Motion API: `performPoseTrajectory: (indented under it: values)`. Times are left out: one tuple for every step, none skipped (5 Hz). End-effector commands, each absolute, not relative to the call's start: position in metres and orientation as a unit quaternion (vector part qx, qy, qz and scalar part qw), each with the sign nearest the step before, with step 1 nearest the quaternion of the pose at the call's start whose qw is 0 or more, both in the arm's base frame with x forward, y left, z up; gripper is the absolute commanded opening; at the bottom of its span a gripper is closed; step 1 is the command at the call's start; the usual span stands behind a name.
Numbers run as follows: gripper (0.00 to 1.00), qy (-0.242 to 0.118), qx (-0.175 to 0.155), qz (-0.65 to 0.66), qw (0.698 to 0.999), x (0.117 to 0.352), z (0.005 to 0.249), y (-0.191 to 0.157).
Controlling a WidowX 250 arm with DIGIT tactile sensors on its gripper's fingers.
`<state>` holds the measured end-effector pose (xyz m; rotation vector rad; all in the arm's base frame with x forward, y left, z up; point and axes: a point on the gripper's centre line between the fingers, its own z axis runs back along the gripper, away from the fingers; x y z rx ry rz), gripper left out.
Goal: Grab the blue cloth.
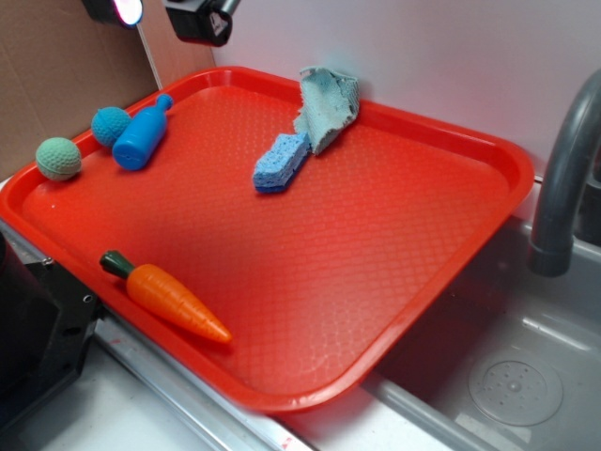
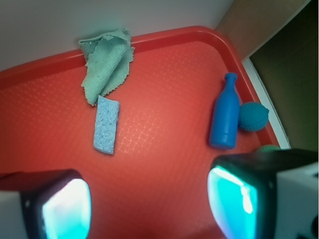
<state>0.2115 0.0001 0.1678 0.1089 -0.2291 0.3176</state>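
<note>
Nearest the wrist camera, the two fingers of the gripper (image 2: 149,204) fill the bottom corners of the view, each a black block with a glowing cyan pad; one finger (image 2: 57,206) sits at lower left and the other at lower right. They stand wide apart with bare red tray between them, and nothing is held.

Beyond the fingers lies the red tray (image 2: 164,149). On it, the blue cloth (image 2: 105,64) rests at the far edge, crumpled and partly folded, its upper part riding up against the tray's raised rim near the white wall. It is well apart from the gripper, far ahead of the fingertips and nearer the left finger's side than the right. Just below the cloth, touching or almost touching its lower corner, lies the blue sponge (image 2: 106,124), a rectangular porous block lying flat between the cloth and the gripper.

To the right in the wrist view, a blue bottle (image 2: 225,114) lies on its side with its neck pointing toward the far rim, and a teal ball (image 2: 253,116) sits against it by the tray's edge.

From the exterior view, the gripper (image 1: 199,21) is only partly seen at the top edge, high above the tray's back left area. The cloth (image 1: 327,105) is to its right along the back rim. A green ball (image 1: 58,158) rests on the left rim, and a toy carrot (image 1: 174,301) lies near the front edge. A grey faucet (image 1: 563,169) and sink (image 1: 507,376) stand at the right.
</note>
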Motion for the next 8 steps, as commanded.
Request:
performPoseTrajectory:
  values:
    - [1.0,-0.163,0.01,0.12,0.979,0.28,0.146,-0.003]
    - [1.0,-0.149,0.005,0.112,0.982,0.307,0.12,0.0]
    - [1.0,-0.128,0.009,0.115,0.985,0.329,0.095,0.002]
    - [1.0,-0.108,0.012,0.11,0.988,0.34,0.07,0.001]
    - [1.0,-0.083,0.023,0.106,0.991,0.34,0.052,0.0]
    - [1.0,-0.058,0.039,0.12,0.99,0.336,0.036,0.004]
    - [0.0,-0.057,0.043,0.133,0.989,0.331,0.039,0.008]
    - [0.0,-0.054,0.04,0.134,0.989,0.327,0.046,0.013]
